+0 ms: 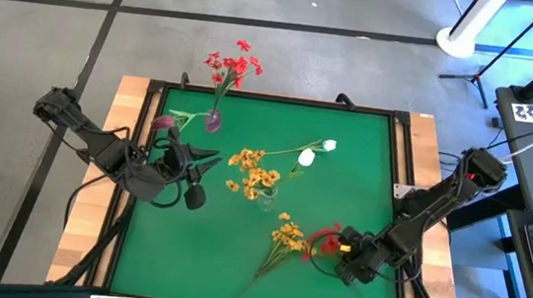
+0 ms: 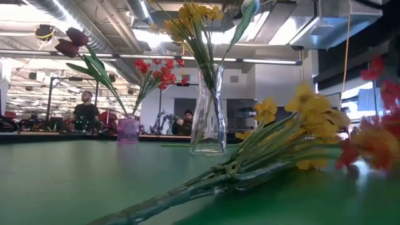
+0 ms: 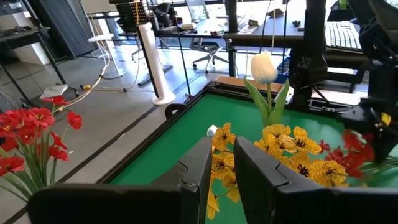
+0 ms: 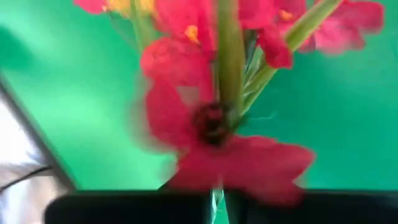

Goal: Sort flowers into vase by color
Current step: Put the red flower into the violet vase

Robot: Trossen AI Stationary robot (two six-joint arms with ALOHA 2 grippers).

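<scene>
Red flowers (image 1: 324,240) lie on the green surface (image 1: 364,169) just ahead of the right tool (image 1: 343,256), stem gripped between its fingers, blooms pointing away. Left tool (image 1: 207,163) hovers narrow.

An open lab hall: exposed ceiling ducts (image 2: 94,12); benches; office chairs (image 3: 208,59).

Your table (image 1: 363,179) wears matt green cloth with bare wood edges (image 1: 93,195); the vase (image 2: 208,112) is clear glossy glass.
</scene>
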